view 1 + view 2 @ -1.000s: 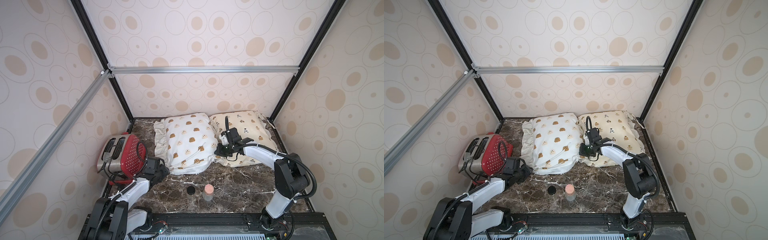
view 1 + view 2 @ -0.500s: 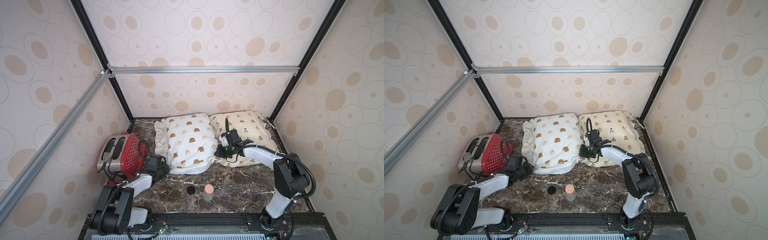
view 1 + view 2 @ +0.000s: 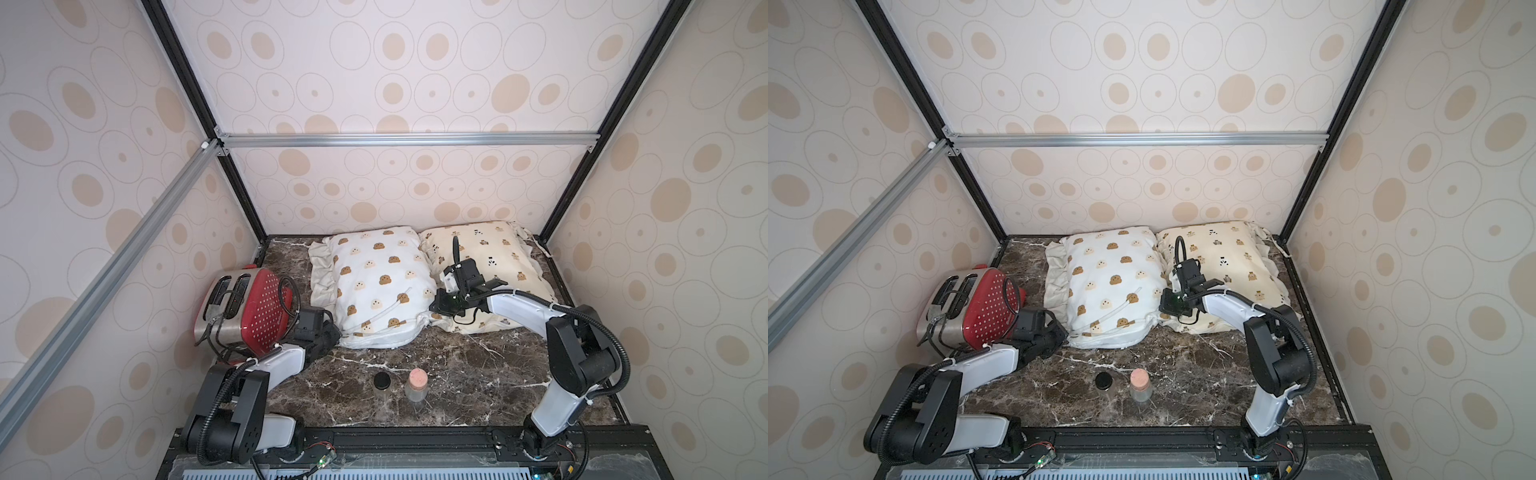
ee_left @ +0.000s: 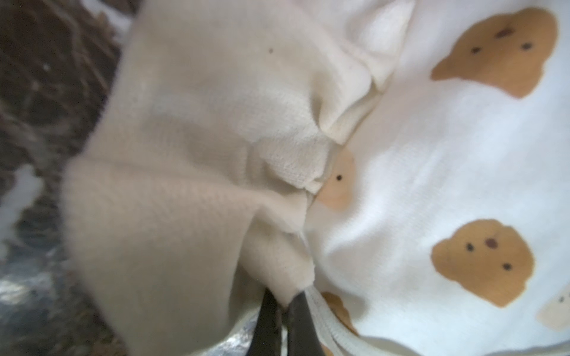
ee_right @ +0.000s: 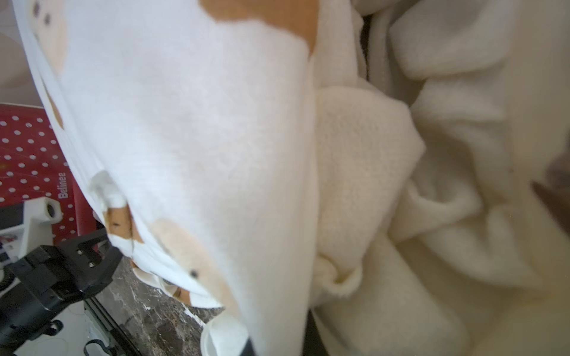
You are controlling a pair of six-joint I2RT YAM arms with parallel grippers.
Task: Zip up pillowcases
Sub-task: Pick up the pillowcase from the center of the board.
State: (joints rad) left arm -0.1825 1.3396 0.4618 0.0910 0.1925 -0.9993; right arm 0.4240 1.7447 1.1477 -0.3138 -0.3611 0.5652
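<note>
**Two robot arms brace the near corners of a white pillowcase before zipping**

Two stuffed pillowcases lie side by side, touching, at the back of a dark marble tabletop (image 3: 478,374). The white pillowcase (image 3: 378,282), printed with brown and cream blobs, is on the left. The cream pillowcase (image 3: 494,257), with small bears and pandas, is on the right.

The left gripper (image 4: 285,303) is clenched on the beige ruffle (image 4: 200,154) at the white pillowcase's near left corner, its dark fingers pinching a fold of cloth. The right gripper (image 3: 436,305) sits at the near right corner, in the gap between the two cases. Its wrist view is filled with fabric, so I cannot tell whether it grips anything. No zipper or pull shows in any view.

A red polka-dot toaster (image 3: 245,307) stands just beside the left arm. A black-lidded jar (image 3: 382,384) and a pink-topped jar (image 3: 417,384) stand near the front, well apart from the pillows.

The step in hand seems to be tensioning the near edge. To do it well, the left pinch should likely act as a fixed anchor while the right finds the pull and draws it along the seam, low and straight. The loose tie string (image 3: 386,311) and the ruffle could catch in the teeth, so both are best held clear.
</note>
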